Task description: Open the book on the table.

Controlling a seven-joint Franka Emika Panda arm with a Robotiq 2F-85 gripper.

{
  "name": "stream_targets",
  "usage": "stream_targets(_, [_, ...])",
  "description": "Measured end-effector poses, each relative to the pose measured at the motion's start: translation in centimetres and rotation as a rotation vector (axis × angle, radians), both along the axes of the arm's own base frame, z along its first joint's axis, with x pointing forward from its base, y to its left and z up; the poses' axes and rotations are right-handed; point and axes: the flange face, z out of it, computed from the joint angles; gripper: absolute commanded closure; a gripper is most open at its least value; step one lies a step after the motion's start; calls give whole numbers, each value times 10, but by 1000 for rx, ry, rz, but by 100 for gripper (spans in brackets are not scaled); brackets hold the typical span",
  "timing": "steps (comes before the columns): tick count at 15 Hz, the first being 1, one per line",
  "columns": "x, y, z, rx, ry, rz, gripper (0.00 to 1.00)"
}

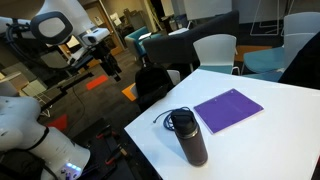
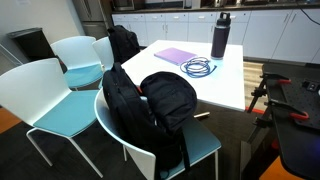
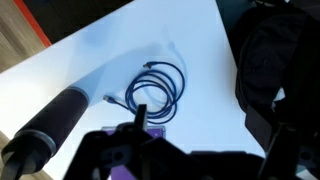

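The purple book (image 1: 228,108) lies flat and closed on the white table (image 1: 270,140), also seen in an exterior view (image 2: 177,56). In the wrist view only a purple corner (image 3: 156,132) shows behind my fingers. My gripper (image 1: 109,64) hangs in the air high over the table, clear of the book. In the wrist view its jaws (image 3: 205,137) are open and empty above the table (image 3: 200,60).
A dark bottle (image 1: 190,137) stands near the book. A coiled blue cable (image 3: 156,90) lies beside it. Black backpacks (image 2: 165,100) rest on the white chairs (image 2: 45,95) by the table edge; one shows in the wrist view (image 3: 275,60).
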Motion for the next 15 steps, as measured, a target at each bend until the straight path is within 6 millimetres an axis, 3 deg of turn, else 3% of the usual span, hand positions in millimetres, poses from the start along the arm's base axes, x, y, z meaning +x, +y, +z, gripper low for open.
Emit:
stream_targets(7, [31, -109, 11, 64, -83, -17, 0])
stream_targets(9, [32, -117, 8, 67, -79, -22, 0])
stream_targets(12, [34, -110, 9, 63, -78, -9, 0])
stream_targets(15, [45, -116, 11, 95, -154, -104, 0])
